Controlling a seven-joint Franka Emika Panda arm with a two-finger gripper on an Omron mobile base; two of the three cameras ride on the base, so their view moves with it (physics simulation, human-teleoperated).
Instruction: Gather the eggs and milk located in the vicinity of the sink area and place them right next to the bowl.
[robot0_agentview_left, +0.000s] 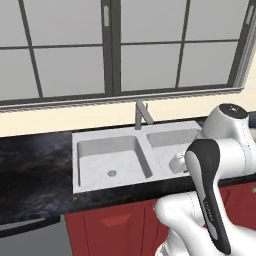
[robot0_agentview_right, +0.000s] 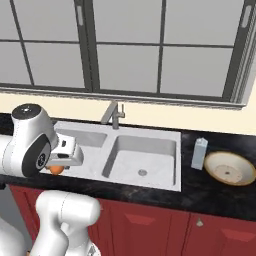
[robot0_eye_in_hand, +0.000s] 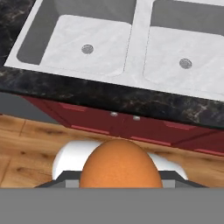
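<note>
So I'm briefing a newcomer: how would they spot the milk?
Find the double sink under the window. On the dark counter to its right stands the milk, a pale gable-topped carton beside a wide tan bowl; it is the upright thing there.

The orange-brown egg (robot0_eye_in_hand: 120, 164) sat clamped in the hand (robot0_agentview_right: 62, 161), lifted above the front edge of the sink (robot0_agentview_right: 145, 155), whose two pale basins lay bare. Well to the right, the milk carton (robot0_agentview_right: 199, 153) stood upright on the dark surface (robot0_agentview_right: 220, 197), just beside the tan-rimmed bowl (robot0_agentview_right: 231, 168), which lay slightly tilted.
</note>
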